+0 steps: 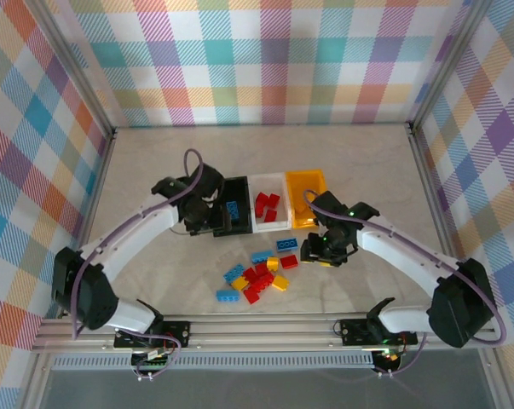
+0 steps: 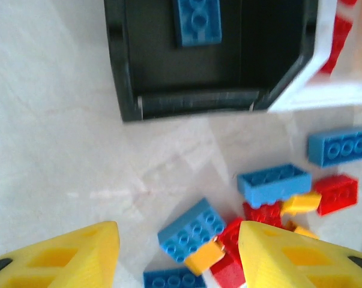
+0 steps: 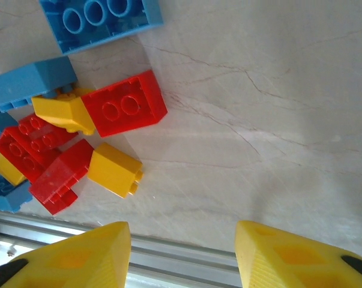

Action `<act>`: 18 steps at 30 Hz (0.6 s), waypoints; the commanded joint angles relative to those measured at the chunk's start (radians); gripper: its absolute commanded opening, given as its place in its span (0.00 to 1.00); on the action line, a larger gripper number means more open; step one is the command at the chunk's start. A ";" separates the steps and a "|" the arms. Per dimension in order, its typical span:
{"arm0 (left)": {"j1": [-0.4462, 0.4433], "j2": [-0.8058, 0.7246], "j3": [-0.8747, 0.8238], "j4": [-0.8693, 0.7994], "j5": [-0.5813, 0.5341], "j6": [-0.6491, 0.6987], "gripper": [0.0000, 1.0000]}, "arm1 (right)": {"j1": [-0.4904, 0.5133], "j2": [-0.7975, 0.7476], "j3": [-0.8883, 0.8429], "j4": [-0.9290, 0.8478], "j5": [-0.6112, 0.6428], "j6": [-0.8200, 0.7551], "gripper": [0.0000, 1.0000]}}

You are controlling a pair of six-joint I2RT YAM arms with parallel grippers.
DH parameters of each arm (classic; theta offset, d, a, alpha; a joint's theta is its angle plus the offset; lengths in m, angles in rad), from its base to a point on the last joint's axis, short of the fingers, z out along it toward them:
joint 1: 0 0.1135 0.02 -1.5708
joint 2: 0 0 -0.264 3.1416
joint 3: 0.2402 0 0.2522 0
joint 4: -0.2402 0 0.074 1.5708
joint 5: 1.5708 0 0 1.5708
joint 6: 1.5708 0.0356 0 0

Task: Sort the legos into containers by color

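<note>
Marble table (image 1: 367, 162): left gripper (image 2: 177, 240) parted, empty, black bin (image 2: 123, 72) ahead; right gripper (image 3: 182, 240) parted, empty, legos (image 3: 123, 111) ahead-left.

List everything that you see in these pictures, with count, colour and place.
black bin: one, black, left end of the row; one blue brick inside
white bin: one, white, middle; about three red bricks inside
yellow-orange bin: one, right end; contents unclear
loose legos: about eleven, red, blue, yellow, on the table before the bins
left gripper: one, yellow fingers, open, by the black bin
right gripper: one, yellow fingers, open, beside the pile
</note>
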 commanded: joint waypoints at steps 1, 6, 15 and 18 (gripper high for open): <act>-0.024 -0.084 -0.081 0.017 -0.025 -0.072 0.56 | -0.005 0.053 0.043 0.055 -0.039 -0.014 0.54; -0.026 -0.194 -0.202 0.034 -0.025 -0.109 0.62 | -0.005 0.152 0.107 0.071 -0.041 -0.043 0.63; -0.017 -0.261 -0.319 0.052 -0.002 -0.124 0.66 | 0.004 0.345 0.283 0.017 0.053 -0.147 0.65; -0.010 -0.276 -0.321 0.034 -0.012 -0.116 0.67 | 0.004 0.411 0.347 -0.016 0.092 -0.180 0.65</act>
